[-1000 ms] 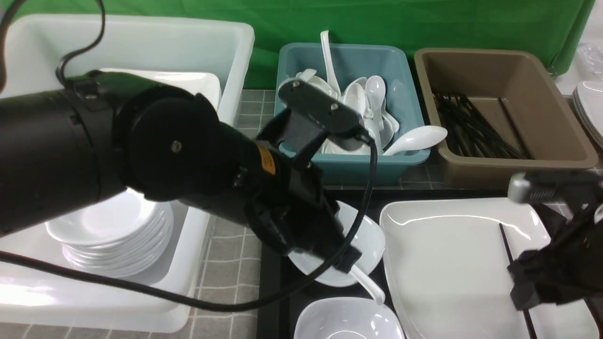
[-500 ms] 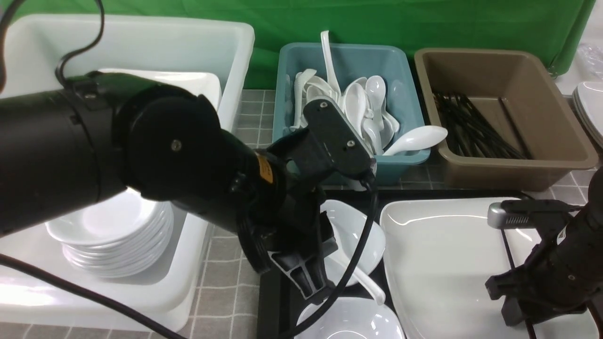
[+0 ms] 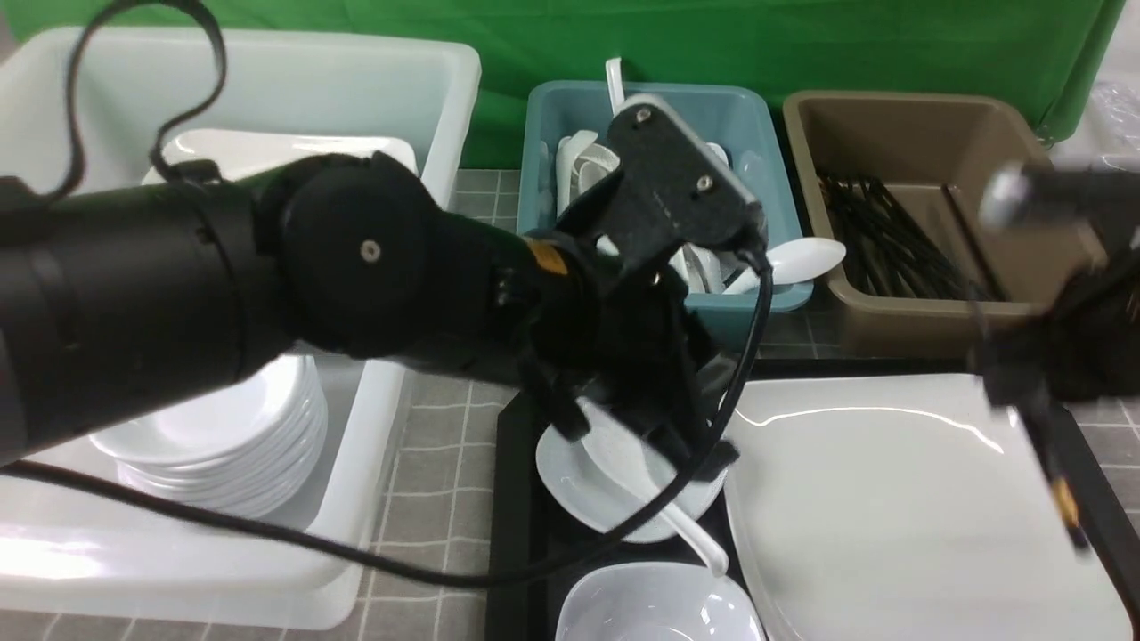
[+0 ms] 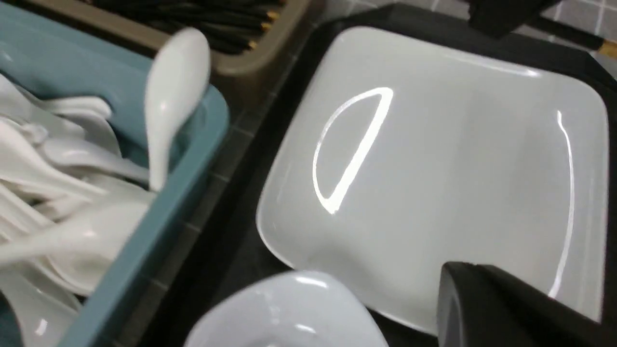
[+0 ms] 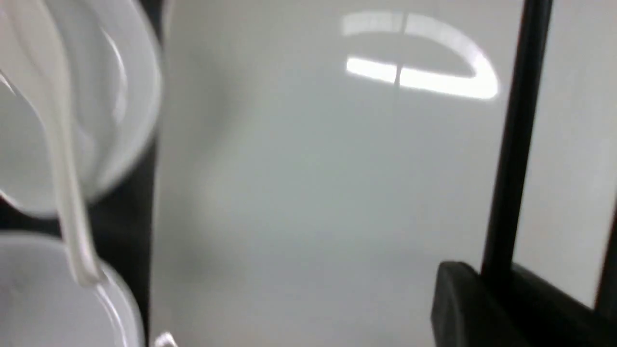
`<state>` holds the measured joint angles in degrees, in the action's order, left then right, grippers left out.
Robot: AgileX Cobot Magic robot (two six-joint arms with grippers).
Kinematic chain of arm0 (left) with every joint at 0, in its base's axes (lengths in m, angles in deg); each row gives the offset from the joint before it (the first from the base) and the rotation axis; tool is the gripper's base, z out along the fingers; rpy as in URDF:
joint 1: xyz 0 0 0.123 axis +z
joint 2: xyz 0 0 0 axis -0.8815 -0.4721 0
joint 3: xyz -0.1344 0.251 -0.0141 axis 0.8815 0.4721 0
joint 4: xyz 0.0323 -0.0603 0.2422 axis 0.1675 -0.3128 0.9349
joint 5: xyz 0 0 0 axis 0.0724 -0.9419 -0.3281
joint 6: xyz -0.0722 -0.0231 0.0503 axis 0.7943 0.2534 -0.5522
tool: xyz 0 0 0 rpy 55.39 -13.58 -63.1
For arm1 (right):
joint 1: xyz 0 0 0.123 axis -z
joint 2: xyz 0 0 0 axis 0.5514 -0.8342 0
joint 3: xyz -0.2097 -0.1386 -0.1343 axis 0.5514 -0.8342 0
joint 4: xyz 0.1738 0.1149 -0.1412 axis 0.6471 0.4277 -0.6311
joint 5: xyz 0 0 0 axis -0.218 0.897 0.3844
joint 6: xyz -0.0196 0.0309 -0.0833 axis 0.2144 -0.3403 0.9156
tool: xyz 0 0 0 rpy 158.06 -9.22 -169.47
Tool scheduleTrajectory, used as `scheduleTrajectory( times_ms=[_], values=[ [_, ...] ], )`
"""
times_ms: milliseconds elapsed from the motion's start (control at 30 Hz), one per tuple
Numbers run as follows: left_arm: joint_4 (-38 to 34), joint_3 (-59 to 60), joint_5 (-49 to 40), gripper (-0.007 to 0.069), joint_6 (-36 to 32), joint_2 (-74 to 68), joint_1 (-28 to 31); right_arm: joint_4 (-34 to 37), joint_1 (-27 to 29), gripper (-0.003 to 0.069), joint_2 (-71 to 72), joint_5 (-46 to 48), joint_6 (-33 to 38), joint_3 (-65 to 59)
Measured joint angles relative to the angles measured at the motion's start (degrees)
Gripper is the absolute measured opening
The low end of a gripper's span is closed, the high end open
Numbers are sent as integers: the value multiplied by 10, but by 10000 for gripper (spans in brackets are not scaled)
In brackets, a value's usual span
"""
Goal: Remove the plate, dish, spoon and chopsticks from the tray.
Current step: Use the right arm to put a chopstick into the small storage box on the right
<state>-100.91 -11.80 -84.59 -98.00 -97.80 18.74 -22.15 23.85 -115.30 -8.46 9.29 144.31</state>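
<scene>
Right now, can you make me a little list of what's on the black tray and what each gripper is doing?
tray: black, holds plate, dish, spoon and a small bowl
plate: big, white, bare
spoon: lying in the dish, handle poking out toward the small bowl
chopstick: held up above the plate
left gripper: open, over the dish
right gripper: shut on the chopstick

Two black arms reach in, the left across the middle, the right blurred at the edge.
The bulky black left arm [image 3: 178, 276] stretches toward the centre, its wrist bent so the left gripper [image 3: 641, 427] points down. Only one black finger [image 4: 501, 308] shows in its wrist view, so the jaw spacing is unclear. The right arm [image 3: 1100, 343] carries the right gripper [image 3: 1024, 387], clamped on a thin black chopstick [image 3: 1051, 467] hanging below.
</scene>
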Motion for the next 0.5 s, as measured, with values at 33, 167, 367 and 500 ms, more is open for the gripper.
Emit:
scheduleTrajectory(
  times_ms=[33,167,367,500],
  values=[
    [-2,-7,13,1,-2,-3,0,0,4,72,-1,-16,5,32],
    [-8,-54,81,1,1,-19,0,0,38,72,-57,-83,12,144],
    [-12,-81,118,1,53,-31,0,-1,77,75,-198,-174,12,252],
    [-9,-82,102,1,133,-31,3,-1,79,98,-267,-203,11,287]
  ],
)
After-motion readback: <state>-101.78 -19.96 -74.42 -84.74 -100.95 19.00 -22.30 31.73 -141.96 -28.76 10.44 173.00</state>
